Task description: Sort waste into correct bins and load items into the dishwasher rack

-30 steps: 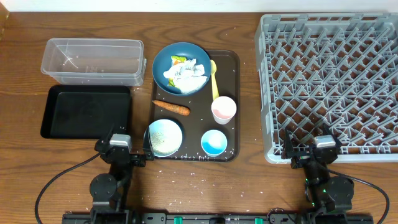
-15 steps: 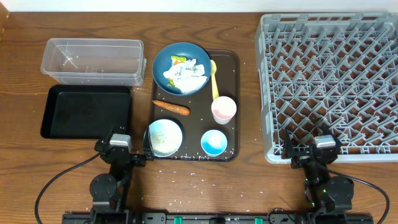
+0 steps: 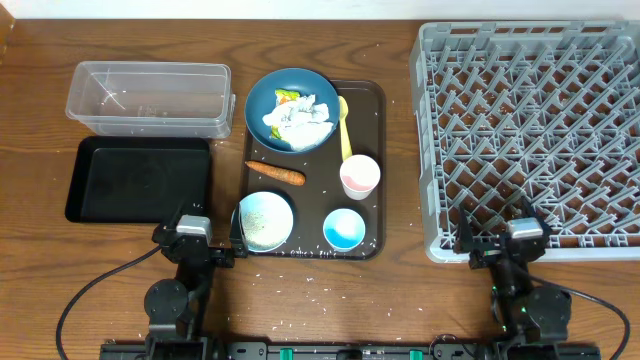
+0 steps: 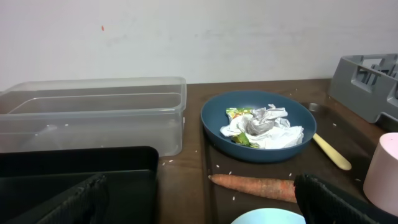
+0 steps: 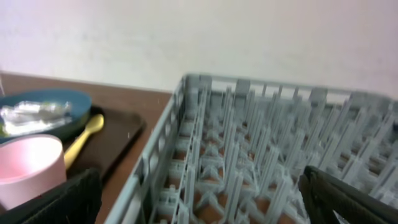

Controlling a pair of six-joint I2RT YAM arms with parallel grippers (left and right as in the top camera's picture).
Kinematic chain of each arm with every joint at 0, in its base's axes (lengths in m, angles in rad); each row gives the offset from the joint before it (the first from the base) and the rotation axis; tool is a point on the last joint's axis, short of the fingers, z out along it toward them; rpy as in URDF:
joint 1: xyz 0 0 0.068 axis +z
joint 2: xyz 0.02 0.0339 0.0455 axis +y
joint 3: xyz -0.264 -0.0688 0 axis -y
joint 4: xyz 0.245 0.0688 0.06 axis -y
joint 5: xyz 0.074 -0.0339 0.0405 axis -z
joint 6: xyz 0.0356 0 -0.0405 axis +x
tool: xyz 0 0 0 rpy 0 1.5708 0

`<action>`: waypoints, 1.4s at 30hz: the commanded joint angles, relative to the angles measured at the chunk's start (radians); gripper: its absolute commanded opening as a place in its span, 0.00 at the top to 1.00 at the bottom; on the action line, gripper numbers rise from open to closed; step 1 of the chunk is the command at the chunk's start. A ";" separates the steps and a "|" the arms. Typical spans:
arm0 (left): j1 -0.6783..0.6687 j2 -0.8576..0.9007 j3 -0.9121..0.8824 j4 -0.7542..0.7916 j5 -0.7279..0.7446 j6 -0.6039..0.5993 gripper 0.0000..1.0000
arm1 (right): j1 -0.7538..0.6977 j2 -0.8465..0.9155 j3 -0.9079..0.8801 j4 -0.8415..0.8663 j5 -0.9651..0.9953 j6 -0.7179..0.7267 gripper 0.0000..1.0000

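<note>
The dark blue bowl (image 3: 291,108) (image 4: 258,127) holds crumpled white napkins (image 3: 300,120) with green scraps. Near it lie the carrot (image 3: 275,173) (image 4: 255,186), yellow spoon (image 3: 344,128), pink cup (image 3: 360,177) and two small light blue bowls (image 3: 266,220) (image 3: 345,229). The clear tub (image 3: 150,98) and black tray (image 3: 140,180) are at the left. The grey rack (image 3: 535,140) (image 5: 249,149) is at the right. My left gripper (image 3: 193,243) (image 4: 205,202) is open and empty at the front, short of the carrot. My right gripper (image 3: 505,245) (image 5: 202,202) is open and empty at the rack's front edge.
The bowls, cup, spoon and carrot rest on a dark brown serving tray (image 3: 372,100). Loose rice grains are scattered on it and on the wooden table (image 3: 400,290) in front. A white wall runs along the back.
The right gripper has shifted very slightly and its view is blurred. Nothing else has moved.
</note>
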 commanded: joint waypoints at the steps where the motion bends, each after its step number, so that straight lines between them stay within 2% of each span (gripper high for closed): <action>1: 0.003 -0.008 -0.009 -0.021 0.022 0.013 0.03 | 0.009 -0.003 -0.002 0.050 -0.008 -0.002 0.01; 5: 0.003 -0.006 -0.004 0.045 0.146 0.013 0.03 | 0.009 -0.003 0.014 0.064 -0.095 -0.002 0.01; 10: 0.003 0.058 0.060 0.044 0.186 -0.009 0.03 | 0.009 0.023 0.064 0.064 -0.160 0.035 0.01; 16: 0.003 0.294 0.217 0.044 0.246 -0.008 0.03 | 0.009 0.137 0.220 0.035 -0.159 0.035 0.01; 21: 0.002 0.602 0.450 0.022 0.310 -0.008 0.03 | 0.009 0.323 0.413 -0.079 -0.159 0.035 0.01; 25: -0.009 0.861 0.691 -0.078 0.355 -0.008 0.03 | 0.009 0.478 0.575 -0.205 -0.160 0.035 0.01; 28: -0.039 1.067 0.908 -0.217 0.354 0.005 0.03 | 0.009 0.582 0.687 -0.313 -0.160 0.035 0.01; 32: -0.092 1.350 1.221 -0.470 0.345 0.082 0.03 | 0.009 0.685 0.802 -0.436 -0.221 0.035 0.01; 36: -0.136 1.590 1.482 -0.700 0.236 0.085 0.03 | 0.009 0.720 0.814 -0.452 -0.269 0.036 0.01; 39: -0.154 1.721 1.574 -0.726 0.233 0.074 0.03 | 0.009 0.727 0.814 -0.479 -0.288 0.036 0.01; 42: -0.164 1.786 1.574 -0.717 0.233 0.039 0.03 | 0.009 0.727 0.814 -0.508 -0.290 0.036 0.01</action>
